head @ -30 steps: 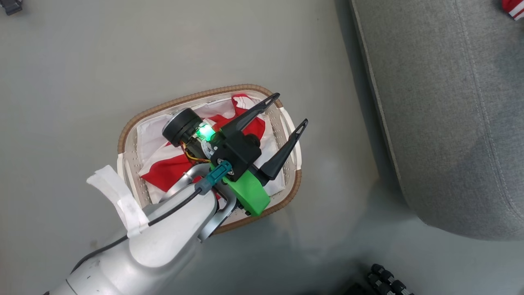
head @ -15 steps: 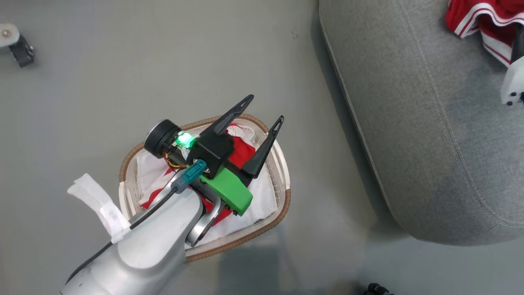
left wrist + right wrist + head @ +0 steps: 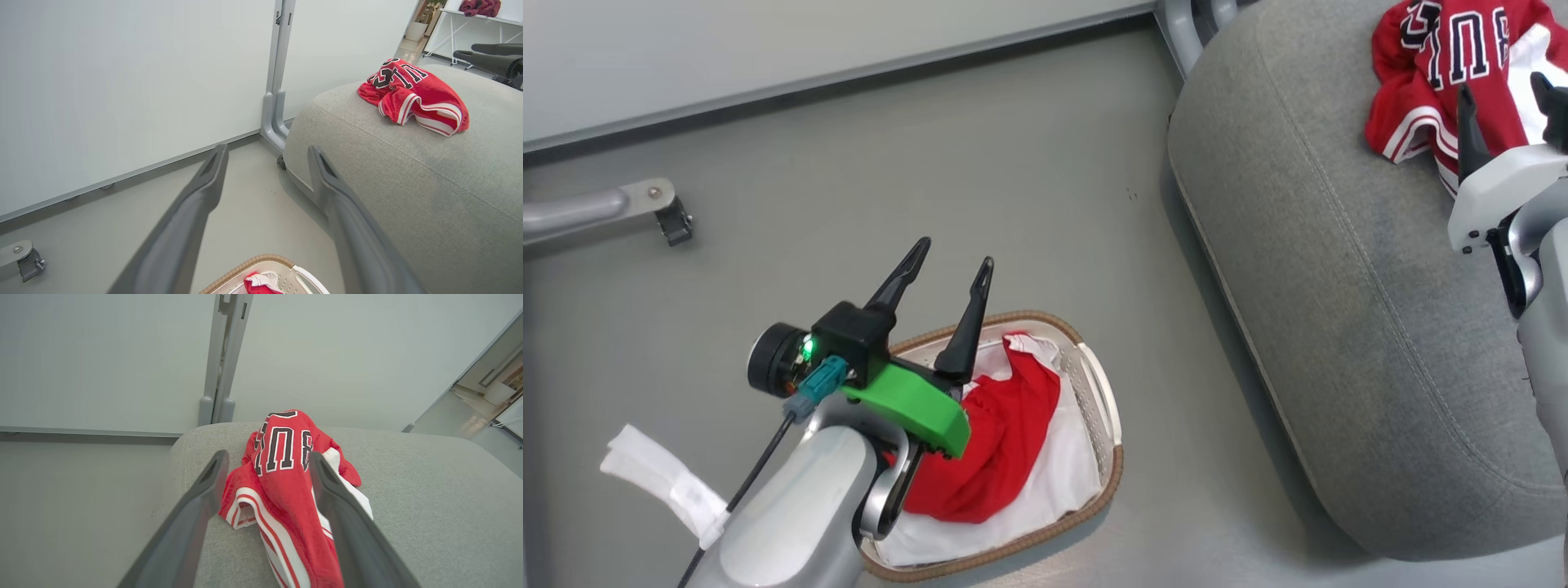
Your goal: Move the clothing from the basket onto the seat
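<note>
Head view: clothing (image 3: 1429, 82) lies crumpled on the seat (image 3: 1339, 327); the basket (image 3: 1112, 482) stands beside the seat. Left wrist view — left gripper (image 3: 267, 149) jaws wide apart, empty. Right wrist view — right gripper (image 3: 265, 455) jaws spread, clothing loose on the seat.

Floor: smooth pale grey floor (image 3: 1013, 204), soft shadows.
Wall: plain white panels (image 3: 122, 81) with a grey strip along the base.
Post: grey upright post (image 3: 278, 61) between two panels, flaring at the floor.
Foot: grey metal foot (image 3: 596, 208) with a black caster.
Beyond: white-legged table (image 3: 461, 24).
</note>
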You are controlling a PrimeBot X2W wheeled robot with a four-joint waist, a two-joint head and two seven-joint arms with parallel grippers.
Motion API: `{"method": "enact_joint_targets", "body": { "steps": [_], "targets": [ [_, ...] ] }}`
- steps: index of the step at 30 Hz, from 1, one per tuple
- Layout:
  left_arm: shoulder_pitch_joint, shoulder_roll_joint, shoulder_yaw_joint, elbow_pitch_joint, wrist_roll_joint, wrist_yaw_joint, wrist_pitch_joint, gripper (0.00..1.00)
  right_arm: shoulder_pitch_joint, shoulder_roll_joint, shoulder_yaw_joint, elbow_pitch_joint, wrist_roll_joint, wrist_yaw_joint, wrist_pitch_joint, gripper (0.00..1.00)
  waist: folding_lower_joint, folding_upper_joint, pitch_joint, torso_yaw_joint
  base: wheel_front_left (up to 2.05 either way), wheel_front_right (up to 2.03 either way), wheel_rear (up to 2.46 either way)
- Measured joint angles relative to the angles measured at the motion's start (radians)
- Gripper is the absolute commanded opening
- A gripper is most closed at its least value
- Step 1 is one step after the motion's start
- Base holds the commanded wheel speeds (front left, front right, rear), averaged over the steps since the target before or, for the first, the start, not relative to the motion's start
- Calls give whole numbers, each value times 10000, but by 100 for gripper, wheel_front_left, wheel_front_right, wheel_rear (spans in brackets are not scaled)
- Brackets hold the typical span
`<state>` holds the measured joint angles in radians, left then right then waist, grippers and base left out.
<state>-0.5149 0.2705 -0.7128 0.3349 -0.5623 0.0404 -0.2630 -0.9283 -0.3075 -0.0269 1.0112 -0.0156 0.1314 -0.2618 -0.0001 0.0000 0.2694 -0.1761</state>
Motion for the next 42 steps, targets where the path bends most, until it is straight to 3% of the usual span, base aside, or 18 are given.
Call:
{"method": "enact_joint_targets", "body": {
  "steps": [6,14,21,25,27,35,42],
  "targets": [
    [1419,-81,1475,-305,153,313,-13,100,1340,291,-165,-1638,746,0,0,100,0,0,-847,423,0,0,0],
    [3396,-345,3611,-882,792,742,-13,100,4024,1417,-52,-3933,863,0,0,100,0,0,-1655,1177,0,0,0],
    [4668,-734,4433,-1250,1398,648,-13,100,6230,2376,40,-5854,692,0,0,100,-1,0,-2023,1901,0,0,0],
    [5148,-882,4660,-1315,1668,483,-13,100,7273,2579,58,-6677,759,0,0,100,-1,0,-2162,2222,0,0,0],
    [5348,-1005,4778,-1383,1801,412,-13,100,7763,2569,345,-7089,1323,0,0,100,0,0,-2239,2351,0,0,0],
    [5987,-1292,5290,-1511,1866,196,-13,100,8601,2617,1283,-7526,1841,0,0,100,0,0,-2593,2390,0,0,0],
    [6061,-1446,5567,-1340,1954,-100,-13,100,8611,2594,1335,-7428,1854,0,0,100,0,0,-2716,2306,0,0,0]
  ]
}}
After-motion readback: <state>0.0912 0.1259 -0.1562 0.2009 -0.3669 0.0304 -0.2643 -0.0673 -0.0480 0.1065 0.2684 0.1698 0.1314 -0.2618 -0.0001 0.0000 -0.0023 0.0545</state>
